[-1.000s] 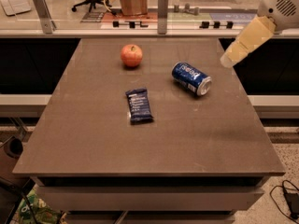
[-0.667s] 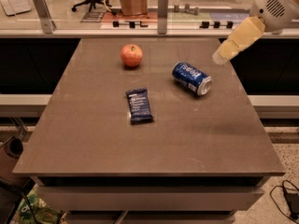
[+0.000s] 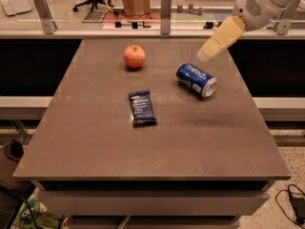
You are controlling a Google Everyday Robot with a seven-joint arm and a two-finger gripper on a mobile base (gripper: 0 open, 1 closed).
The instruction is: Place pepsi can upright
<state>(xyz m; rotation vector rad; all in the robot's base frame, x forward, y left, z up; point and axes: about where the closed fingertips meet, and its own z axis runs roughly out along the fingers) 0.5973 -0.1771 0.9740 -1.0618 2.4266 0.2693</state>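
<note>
Camera view: I am looking down on a brown tabletop (image 3: 167, 142) from its near edge, with my arm showing at the upper right.
Pincer: my pincer (image 3: 206, 52) is hanging in the air above the far right part of the tabletop, pale beige and slanting down and leftward from the white wrist housing (image 3: 259, 1).
Pincer state: I cannot tell whether it is open or closed; it is touching nothing and carrying nothing.
Pepsi can: the pepsi can (image 3: 196, 79) is lying on its side on the tabletop, just below my pincer's tip in the picture, near it but apart from it.
Can's lie: its long axis is running diagonally, with one silver end facing the near right corner and the white lettering showing upside down on the blue wall.
Apple: a red apple (image 3: 134, 56) is sitting on the far part of the tabletop, to the left of the can and well apart from it.
Snack packet: a flat dark-blue snack packet (image 3: 142, 108) is lying near the middle of the tabletop, in front of the apple and to the left of the can, touching neither.
Beyond the tabletop: a brown box (image 3: 136, 1) is standing behind a rail with upright metal posts.
Floor: a black cable (image 3: 295, 204) is lying at the lower right, beside the table.
</note>
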